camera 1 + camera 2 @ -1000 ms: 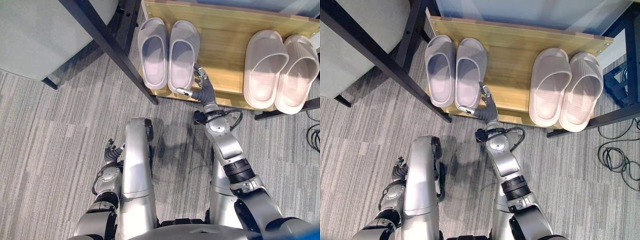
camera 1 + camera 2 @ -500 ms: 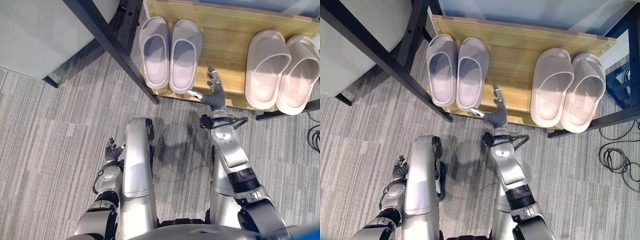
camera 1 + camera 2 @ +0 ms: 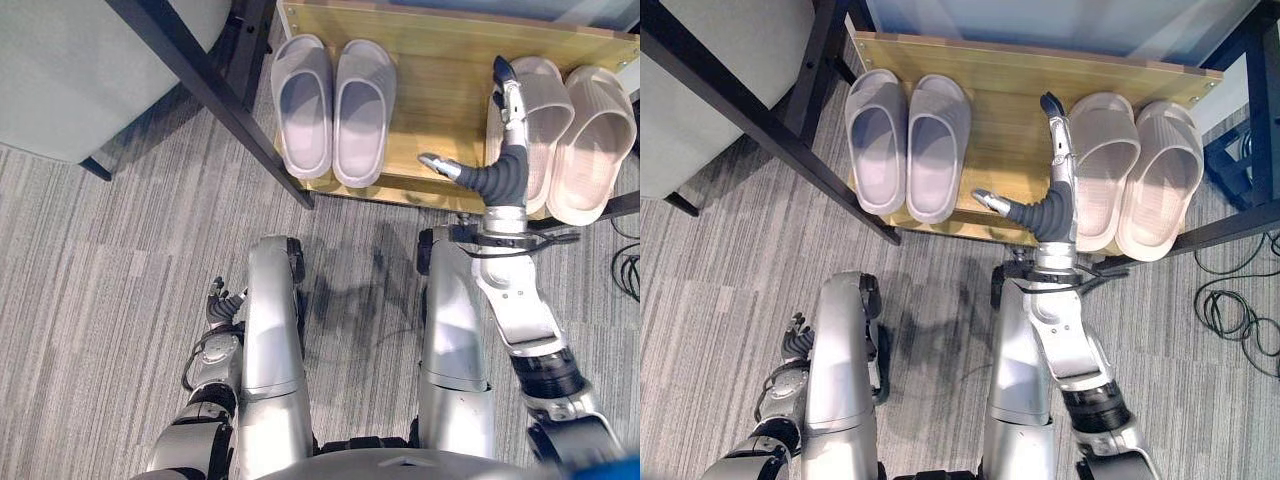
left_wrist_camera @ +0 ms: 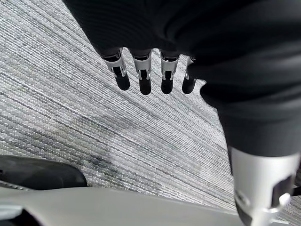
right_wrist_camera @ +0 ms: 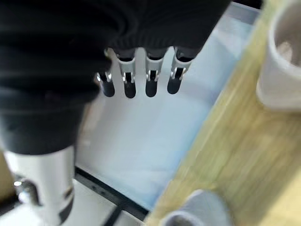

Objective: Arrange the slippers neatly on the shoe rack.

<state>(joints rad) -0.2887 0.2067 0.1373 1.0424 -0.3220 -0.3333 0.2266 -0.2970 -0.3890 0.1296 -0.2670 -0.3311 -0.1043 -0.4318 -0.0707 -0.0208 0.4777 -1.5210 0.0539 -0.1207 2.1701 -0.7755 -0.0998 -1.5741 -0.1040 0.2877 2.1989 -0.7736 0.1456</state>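
Two pairs on the wooden shoe rack [image 3: 445, 70]: grey slippers [image 3: 333, 108] at left, beige slippers [image 3: 565, 135] at right, each side by side. Left hand [image 3: 220, 300] low over carpet, fingers relaxed. Right hand [image 3: 503, 160] outstretched, fingers straight, beside the beige pair's inner slipper.

Silver-grey arm shells w/ black ribbed bands near the wrists; right hand [image 3: 497, 172] and left hand [image 3: 221, 303] w/ dark ribbed wrist covers, silver fingers [image 5: 149, 77] w/ dark tips, a thumb set apart from each finger row.
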